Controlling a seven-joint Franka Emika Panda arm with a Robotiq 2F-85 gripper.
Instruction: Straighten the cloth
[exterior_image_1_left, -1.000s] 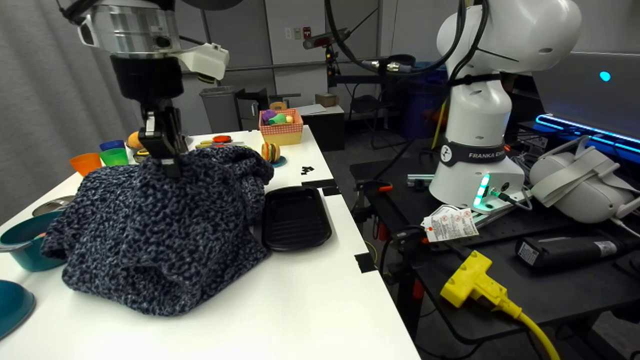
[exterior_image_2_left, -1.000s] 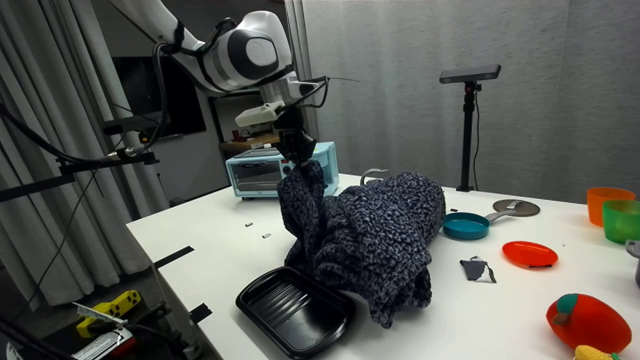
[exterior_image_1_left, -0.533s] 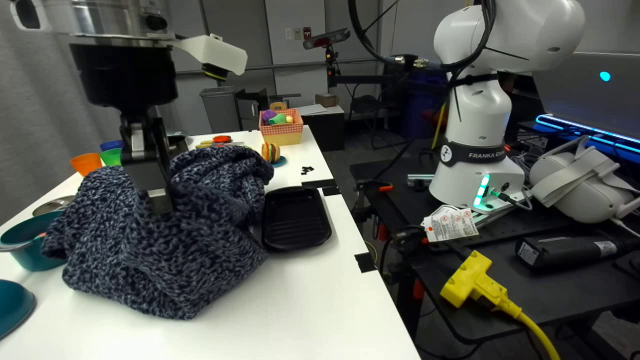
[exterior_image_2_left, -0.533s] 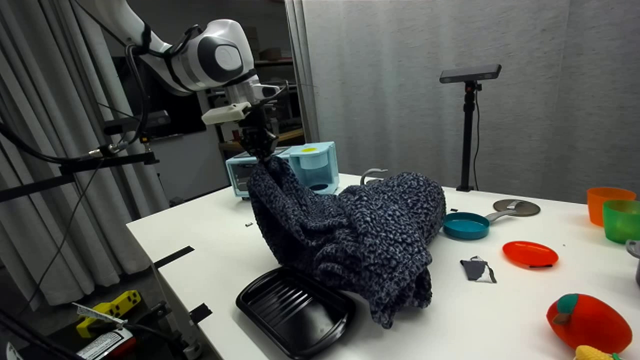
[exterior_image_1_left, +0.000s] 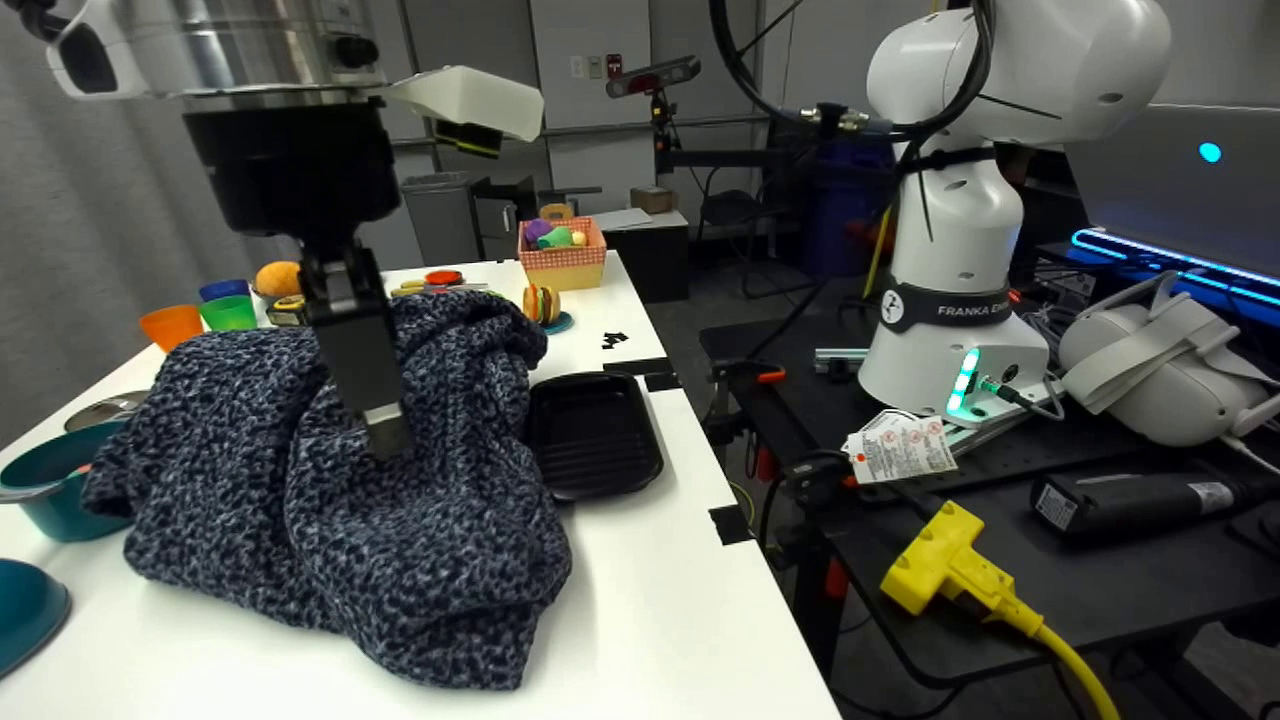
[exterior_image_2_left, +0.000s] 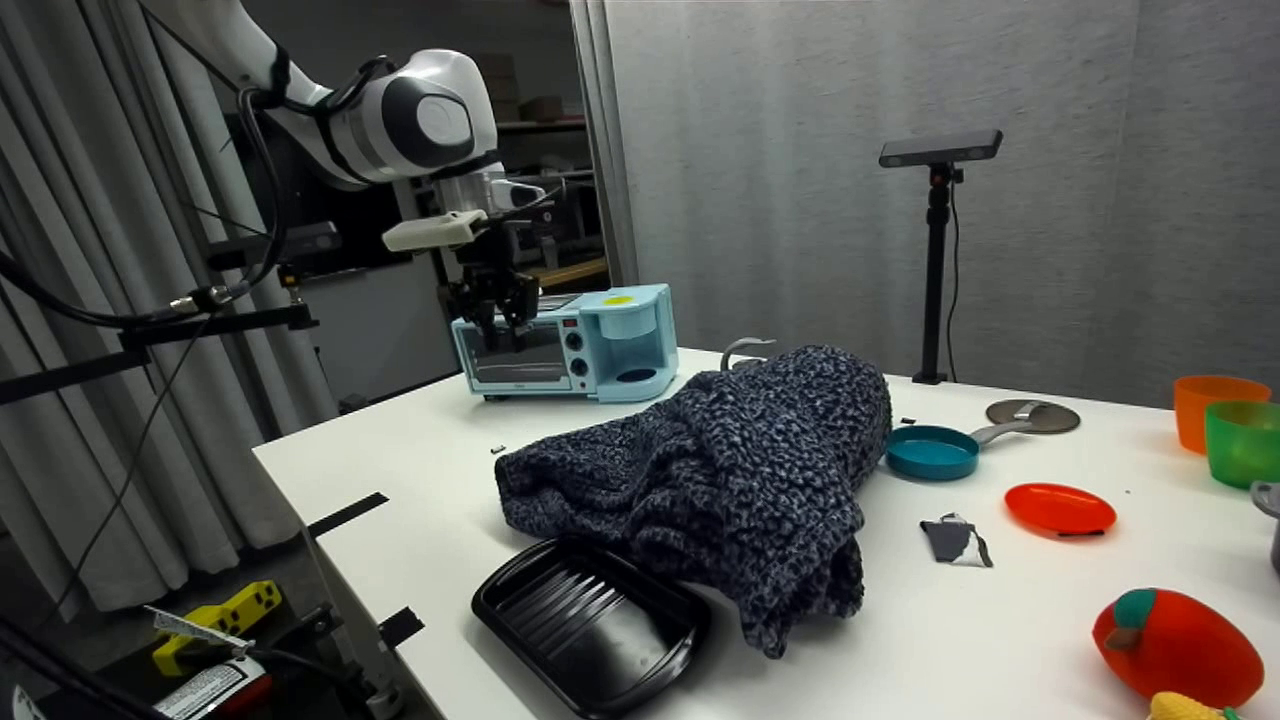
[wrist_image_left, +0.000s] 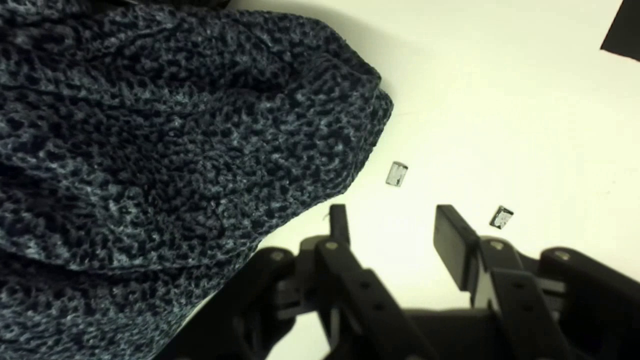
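Lifted end of the cloth (exterior_image_2_left: 710, 490) has dropped from my gripper (wrist_image_left: 391, 222) onto the table (exterior_image_2_left: 430, 500), left of its rumpled bulk in an exterior view. Jaws apart, empty. Judged soft, heavyish, grippy; I'd pinch that left edge.

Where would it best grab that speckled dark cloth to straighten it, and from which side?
I'd probably try the cloth at its protruding end, from above: that end juts past the rumpled rest over white table, and the open gripper points down.
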